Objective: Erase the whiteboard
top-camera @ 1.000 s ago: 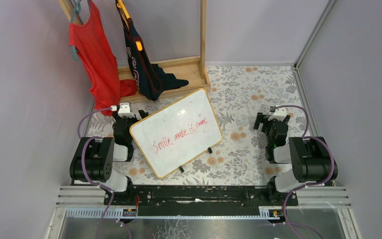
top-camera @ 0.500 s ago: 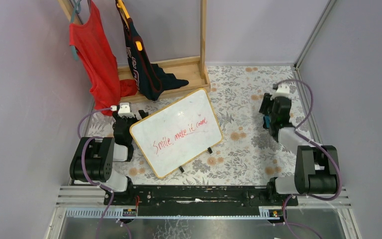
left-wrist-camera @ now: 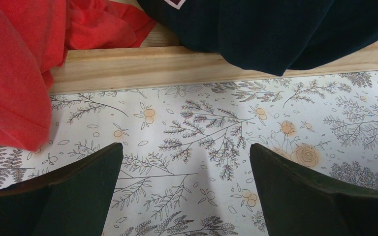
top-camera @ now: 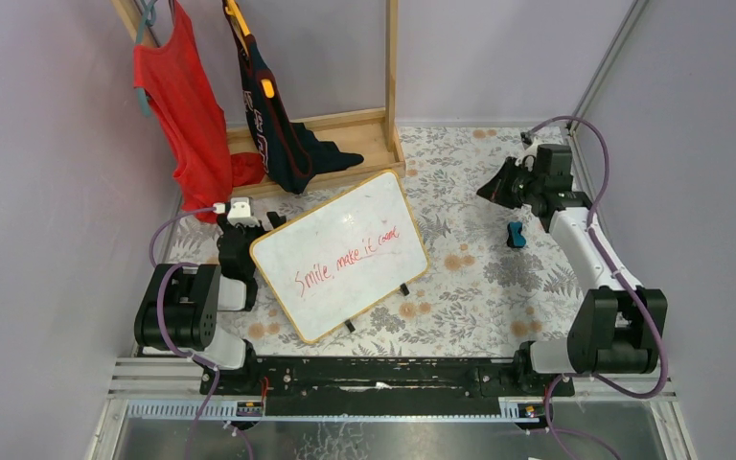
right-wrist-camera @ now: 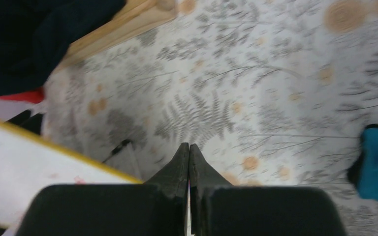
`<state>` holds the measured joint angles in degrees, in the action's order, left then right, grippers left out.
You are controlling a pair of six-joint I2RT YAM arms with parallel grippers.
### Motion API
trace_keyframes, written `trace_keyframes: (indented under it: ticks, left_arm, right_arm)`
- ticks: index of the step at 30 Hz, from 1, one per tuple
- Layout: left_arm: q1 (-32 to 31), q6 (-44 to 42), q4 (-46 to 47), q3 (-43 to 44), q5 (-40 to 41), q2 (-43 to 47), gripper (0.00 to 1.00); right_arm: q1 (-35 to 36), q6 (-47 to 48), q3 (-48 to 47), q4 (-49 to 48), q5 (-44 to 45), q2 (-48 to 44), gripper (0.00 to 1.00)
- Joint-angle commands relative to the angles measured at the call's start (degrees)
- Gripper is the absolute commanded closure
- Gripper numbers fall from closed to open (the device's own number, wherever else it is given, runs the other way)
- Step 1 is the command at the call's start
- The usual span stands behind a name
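Since a second ago the right arm has risen and shifted a little toward the back of the table, and its jaws have gone from spread to shut.

Top view: the right gripper [top-camera: 494, 190] hovers over the floral cloth [top-camera: 479, 287], near a small blue object [top-camera: 516, 234]. The whiteboard [top-camera: 340, 254] lies askew at mid-table with red writing on it, its left edge beside the left gripper [top-camera: 249, 225].

Left wrist view: the left gripper [left-wrist-camera: 184, 152] is spread wide over the cloth, facing the wooden rack base [left-wrist-camera: 152, 64], red garment [left-wrist-camera: 10, 73] and dark garment [left-wrist-camera: 275, 29].

Right wrist view: the fingers [right-wrist-camera: 182, 162] are pressed together and hold nothing. The whiteboard's yellow-edged corner [right-wrist-camera: 10, 172] is at lower left, the blue object [right-wrist-camera: 376, 169] at right.
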<state>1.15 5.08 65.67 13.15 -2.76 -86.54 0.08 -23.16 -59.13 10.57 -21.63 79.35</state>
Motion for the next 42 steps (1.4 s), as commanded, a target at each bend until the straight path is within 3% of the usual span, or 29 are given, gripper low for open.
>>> trace_keyframes:
  ticks: [1, 5, 8, 11, 15, 23, 24, 42]
  left_arm:
    - [-0.3, -1.4, 1.9, 0.8, -0.6, -0.4, 0.00]
    - [-0.3, -1.5, 1.9, 0.8, -0.5, -0.4, 0.00]
    - [-0.3, -1.5, 1.9, 0.8, -0.5, -0.4, 0.00]
    - [-0.3, -1.5, 1.9, 0.8, -0.5, -0.4, 0.00]
    - [-0.3, -1.5, 2.1, 0.7, -0.7, -0.4, 0.00]
    - [-0.3, -1.5, 2.1, 0.7, -0.6, -0.4, 0.00]
    - [-0.3, -1.5, 2.1, 0.7, -0.6, -0.4, 0.00]
    - [-0.3, -1.5, 2.0, 0.8, -0.6, -0.4, 0.00]
  right_arm:
    - [-0.2, -3.1, -7.4, 7.4, -15.0, -2.1, 1.00]
    - [-0.2, 4.1, -16.7, 26.9, 7.6, 2.4, 1.00]
    - [-0.2, 6.6, -21.7, 34.2, 19.4, 8.3, 0.98]
    - [-0.1, 8.0, -26.2, 38.9, 25.0, 14.9, 0.84]
    - [-0.1, 11.1, -27.2, 36.3, 24.4, 20.6, 0.73]
    - [-0.2, 12.1, -20.6, 30.2, 34.6, 24.2, 0.15]
    - [-0.2, 12.5, -19.2, 29.5, 34.9, 23.9, 0.13]
    - [-4.9, 12.6, -14.5, 20.5, 27.8, 28.5, 0.30]
